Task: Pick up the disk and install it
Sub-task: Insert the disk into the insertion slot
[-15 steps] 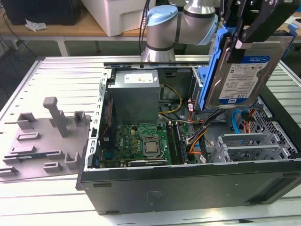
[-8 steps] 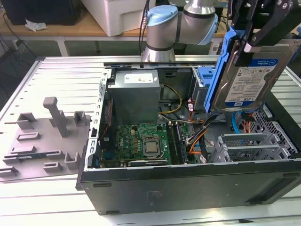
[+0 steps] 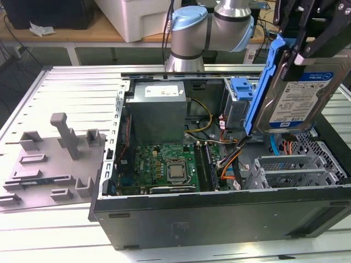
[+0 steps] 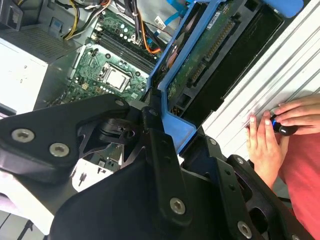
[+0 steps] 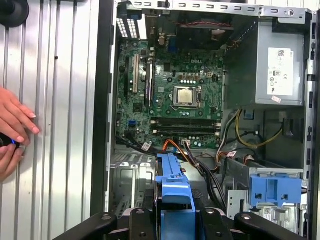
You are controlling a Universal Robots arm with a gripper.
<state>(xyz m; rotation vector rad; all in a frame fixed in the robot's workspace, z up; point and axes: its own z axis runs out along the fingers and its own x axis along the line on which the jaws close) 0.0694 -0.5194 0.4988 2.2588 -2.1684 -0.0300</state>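
The flat silver disk (image 3: 300, 101), framed in smooth blue plastic, is pinched edgewise by the black metal claw (image 3: 305, 52), tilted above the open computer case (image 3: 219, 213) on the ribbed desk (image 3: 71, 87).

Ribbed silver metal table (image 3: 33, 93) holding an open computer case (image 3: 219, 216) lying on its side, a grey plastic stand (image 3: 55, 159) beside it at the exterior view's left, and a person's hand (image 4: 262, 145) resting on it.

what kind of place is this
Likely a robotics lab or test bench: a robot arm holds a disk over an open computer case on a slatted metal table.
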